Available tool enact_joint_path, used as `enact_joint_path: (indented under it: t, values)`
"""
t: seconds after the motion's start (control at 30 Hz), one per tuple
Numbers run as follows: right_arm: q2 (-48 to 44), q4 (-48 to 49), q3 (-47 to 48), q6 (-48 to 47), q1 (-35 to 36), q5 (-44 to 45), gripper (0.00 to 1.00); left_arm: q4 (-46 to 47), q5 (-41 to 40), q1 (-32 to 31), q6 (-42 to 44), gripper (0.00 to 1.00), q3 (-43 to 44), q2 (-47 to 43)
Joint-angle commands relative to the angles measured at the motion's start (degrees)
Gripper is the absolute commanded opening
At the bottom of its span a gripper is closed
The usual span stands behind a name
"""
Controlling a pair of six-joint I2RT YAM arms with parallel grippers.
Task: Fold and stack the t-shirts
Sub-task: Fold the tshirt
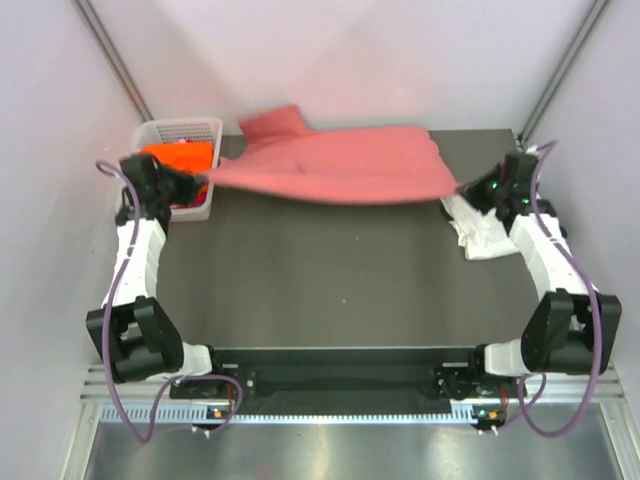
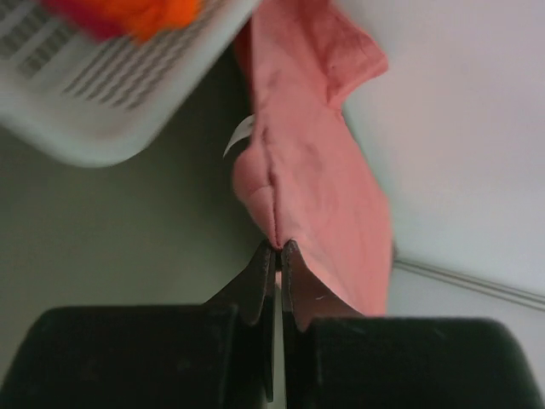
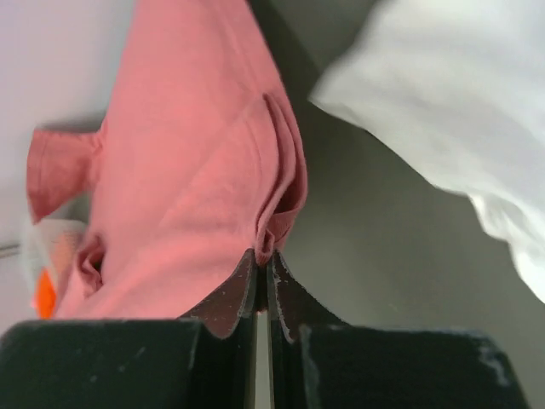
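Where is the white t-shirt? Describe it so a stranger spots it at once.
Start at the dark table and go to its right edge. The white t-shirt lies folded there, the only pale cloth; the pink t-shirt hangs stretched across the far side.

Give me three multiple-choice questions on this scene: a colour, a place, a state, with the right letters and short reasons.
1. What colour is the t-shirt stretched between the left gripper and the right gripper? A. white B. blue C. pink-red
2. Where does the orange t-shirt lie? A. in the white basket B. in the right gripper C. in the left gripper
3. How is the left gripper? A. wide open B. shut on the pink-red t-shirt C. shut on nothing
Answers: 1 C, pink-red cloth spans both grippers in the top view; 2 A, orange cloth shows inside the basket; 3 B, its wrist view shows the jaws pinching pink-red cloth.
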Motion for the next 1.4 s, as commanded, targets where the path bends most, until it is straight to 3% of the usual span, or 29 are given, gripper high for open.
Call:
enact_joint_path:
  t: [0.0, 0.2, 0.4, 0.53, 0.9, 0.93, 0.97, 1.0, 1.03, 1.07, 1.1, 1.2, 1.27, 1.3, 1.37]
  values:
    - [-3.14, 9.9, -9.29, 0.3, -0.96, 0.21, 0.0, 13.79, -2.73, 0.61, 1.6, 0.0, -15.39, -11.12]
    - [-5.06, 14.83, -22.24, -1.63, -1.04, 2.23, 0.0, 12.15, -6.59, 0.79, 6.35, 0.0, -31.34, -17.81]
    - [-15.16, 11.06, -33.32, -2.95, -1.04, 6.8, 0.0, 4.16, -10.64, 0.96, 10.75, 0.0, -40.14, -28.34]
    - [-27.0, 8.07, -40.87, -2.69, -1.04, 10.05, 0.02, -3.05, -14.77, 0.96, 11.54, 0.0, -42.96, -34.34]
    - [-43.81, -7.48, -47.74, -0.23, -1.04, 18.22, 0.13, -14.22, -16.09, 0.88, 7.42, 0.0, -49.38, -44.71]
    - [-46.26, -7.75, -48.27, -0.14, -1.04, 18.92, 0.19, -14.83, -16.18, 0.96, 6.19, 0.0, -49.64, -45.5]
    - [-47.24, -8.19, -48.45, -0.05, -1.04, 19.45, 0.32, -15.54, -18.01, 0.88, 5.48, 0.24, -49.73, -46.3]
    - [-48.3, -8.72, -48.45, 0.21, -1.04, 20.24, 0.52, -16.07, -18.72, 0.96, 4.87, 0.44, -49.56, -47.43]
    - [-49.7, -9.16, -48.1, 0.3, -1.04, 21.03, 0.76, -16.42, -18.82, 0.96, 4.43, 0.56, -49.3, -47.88]
    - [-50.15, -9.25, -47.66, -0.13, -1.04, 21.13, 0.78, -16.77, -18.91, 0.96, 4.42, 0.72, -48.95, -48.58]
    - [-50.5, -9.25, -46.35, -0.49, -1.04, 21.13, 0.79, -16.77, -18.82, 0.88, 4.42, 0.77, -47.99, -48.76]
    - [-50.16, -9.34, -43.54, -2.42, -1.04, 22.27, 0.79, -17.3, -18.91, 0.88, 4.51, 0.89, -44.83, -49.47]
    - [-48.32, -7.85, -40.2, -5.23, -1.04, 22.36, 0.79, -16.26, -17.25, 0.96, 5.21, 0.9, -42.36, -49.03]
    - [-47.44, -7.15, -38.88, -6.72, -1.04, 22.27, 0.79, -15.55, -15.15, 0.88, 5.82, 0.99, -39.65, -48.59]
    - [-43.66, -4.87, -34.67, -11.9, -0.96, 20.61, 0.79, -15.02, -11.53, 0.88, 6.97, 0.99, -35.69, -45.27]
